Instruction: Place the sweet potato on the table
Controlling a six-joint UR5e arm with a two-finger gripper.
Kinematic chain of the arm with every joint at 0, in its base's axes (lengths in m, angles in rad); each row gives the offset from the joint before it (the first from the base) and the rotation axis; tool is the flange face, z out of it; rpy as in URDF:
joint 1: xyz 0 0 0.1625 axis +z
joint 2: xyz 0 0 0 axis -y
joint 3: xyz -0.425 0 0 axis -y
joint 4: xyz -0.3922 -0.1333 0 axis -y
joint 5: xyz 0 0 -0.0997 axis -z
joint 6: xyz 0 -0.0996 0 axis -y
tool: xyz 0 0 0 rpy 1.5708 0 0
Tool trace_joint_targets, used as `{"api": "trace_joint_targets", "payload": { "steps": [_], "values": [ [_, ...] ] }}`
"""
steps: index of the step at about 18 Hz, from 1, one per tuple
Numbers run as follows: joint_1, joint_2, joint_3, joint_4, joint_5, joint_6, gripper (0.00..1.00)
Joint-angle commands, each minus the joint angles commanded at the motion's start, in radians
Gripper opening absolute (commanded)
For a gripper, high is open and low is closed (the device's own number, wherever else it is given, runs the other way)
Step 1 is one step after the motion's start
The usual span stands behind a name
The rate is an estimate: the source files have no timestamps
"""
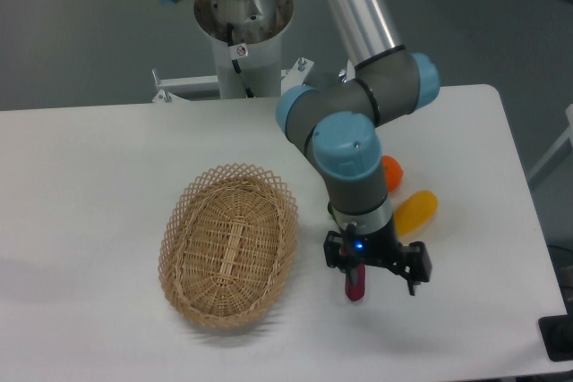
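The sweet potato (pixel 355 285), a small maroon piece, lies on the white table (pixel 107 176) just right of the basket. My gripper (pixel 376 271) hangs directly over it and is open, its black fingers (pixel 421 269) spread wide to either side. Nothing is gripped between them. The upper end of the sweet potato is hidden under the gripper body.
An oval wicker basket (pixel 228 243) stands left of the gripper. A round orange fruit (pixel 392 169) and a yellow oblong vegetable (pixel 417 208) lie behind the wrist, partly covered by it. The table's front edge runs close below the sweet potato.
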Motion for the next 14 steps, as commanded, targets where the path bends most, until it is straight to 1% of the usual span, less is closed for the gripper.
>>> {"api": "trace_joint_targets", "payload": {
  "steps": [2,3,5,6,8,10,12,13,14],
  "values": [
    [0.028,0.031,0.009,-0.052,-0.015,0.061,1.0],
    [0.038,0.047,0.015,-0.092,-0.023,0.101,1.0],
    [0.074,0.077,0.029,-0.175,-0.049,0.136,1.0],
    [0.087,0.092,0.038,-0.199,-0.054,0.171,1.0],
    [0.106,0.112,0.06,-0.27,-0.052,0.303,1.0],
    [0.149,0.133,0.078,-0.354,-0.058,0.418,1.0],
    [0.192,0.149,0.112,-0.44,-0.115,0.474,1.0],
    [0.225,0.156,0.127,-0.487,-0.153,0.506,1.0],
    [0.245,0.157,0.141,-0.526,-0.176,0.555,1.0]
  ]
}}
